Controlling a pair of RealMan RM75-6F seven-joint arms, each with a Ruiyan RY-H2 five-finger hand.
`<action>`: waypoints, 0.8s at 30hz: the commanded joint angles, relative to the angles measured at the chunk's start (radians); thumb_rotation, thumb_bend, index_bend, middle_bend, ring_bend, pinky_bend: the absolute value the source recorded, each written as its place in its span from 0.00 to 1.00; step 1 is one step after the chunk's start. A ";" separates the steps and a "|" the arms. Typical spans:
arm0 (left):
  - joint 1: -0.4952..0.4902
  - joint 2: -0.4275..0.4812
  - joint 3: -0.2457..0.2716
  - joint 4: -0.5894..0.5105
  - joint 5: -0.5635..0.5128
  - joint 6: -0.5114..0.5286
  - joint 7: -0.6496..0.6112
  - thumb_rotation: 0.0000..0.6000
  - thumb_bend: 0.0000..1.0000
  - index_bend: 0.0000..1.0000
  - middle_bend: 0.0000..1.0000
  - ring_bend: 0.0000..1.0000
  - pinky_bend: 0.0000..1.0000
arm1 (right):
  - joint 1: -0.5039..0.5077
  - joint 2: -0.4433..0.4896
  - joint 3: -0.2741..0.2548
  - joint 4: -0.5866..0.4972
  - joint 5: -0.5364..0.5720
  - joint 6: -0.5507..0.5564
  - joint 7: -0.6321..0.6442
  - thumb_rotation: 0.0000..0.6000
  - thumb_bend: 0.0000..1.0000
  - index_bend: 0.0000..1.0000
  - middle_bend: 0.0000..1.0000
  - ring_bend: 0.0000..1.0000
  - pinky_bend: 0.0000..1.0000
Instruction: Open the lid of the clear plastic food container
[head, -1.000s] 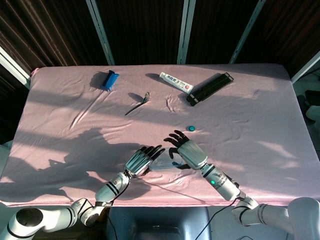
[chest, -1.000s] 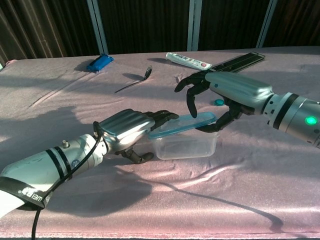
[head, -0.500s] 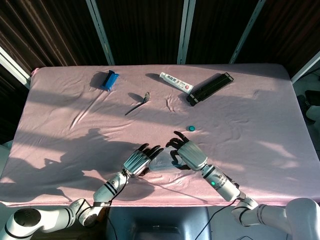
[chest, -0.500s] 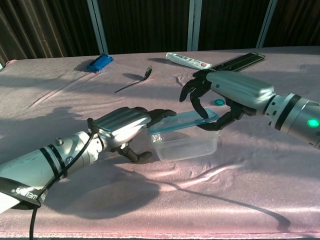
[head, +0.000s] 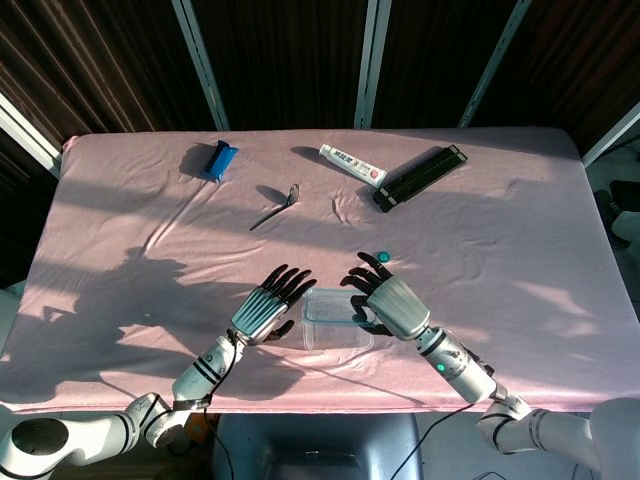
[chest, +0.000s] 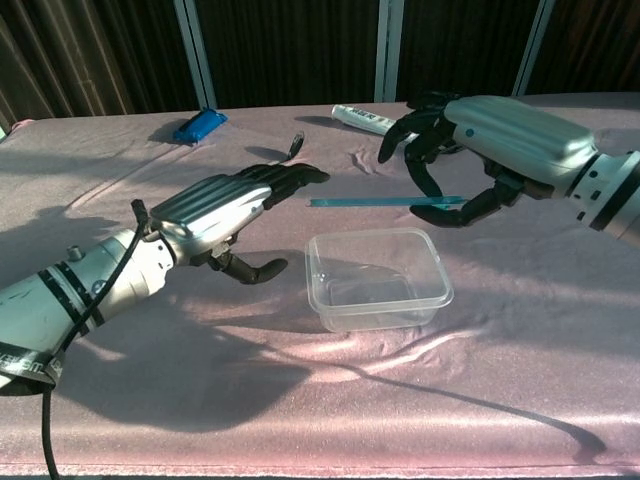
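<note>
The clear plastic container (chest: 385, 310) stands open on the pink cloth, near the front edge and between my two hands; the head view shows the container (head: 328, 328) from above. Its thin blue-edged lid (chest: 380, 201) hangs level above and behind the tub, pinched at its right end between the thumb and fingers of my right hand (chest: 490, 140). From above, the right hand (head: 388, 303) overlaps the tub's right side. My left hand (chest: 215, 212) hovers to the left of the tub with fingers stretched out, holding nothing. In the head view this left hand (head: 265, 310) stays apart from the container.
Along the far side lie a blue packet (head: 218, 159), a spoon (head: 276, 206), a white tube (head: 352, 165) and a black bar (head: 421, 174). A small teal cap (head: 383, 257) sits just beyond my right hand.
My right hand has lifted the lid off the container, up and away. My left hand has let go of the tub and drawn back to the left with its fingers straightened.
</note>
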 joint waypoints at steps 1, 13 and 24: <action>0.011 0.024 -0.002 -0.017 -0.001 0.013 0.004 1.00 0.35 0.00 0.00 0.00 0.00 | -0.013 0.025 0.007 0.015 0.013 0.007 -0.028 1.00 0.70 0.85 0.41 0.27 0.19; 0.079 0.113 0.006 -0.050 -0.031 0.052 -0.016 1.00 0.35 0.00 0.00 0.00 0.00 | -0.050 0.029 0.012 0.208 0.154 -0.132 -0.021 1.00 0.70 0.62 0.39 0.22 0.17; 0.128 0.169 0.017 -0.060 -0.034 0.087 -0.050 1.00 0.35 0.00 0.00 0.00 0.00 | -0.058 0.092 -0.042 0.151 0.176 -0.260 -0.046 1.00 0.14 0.00 0.07 0.00 0.00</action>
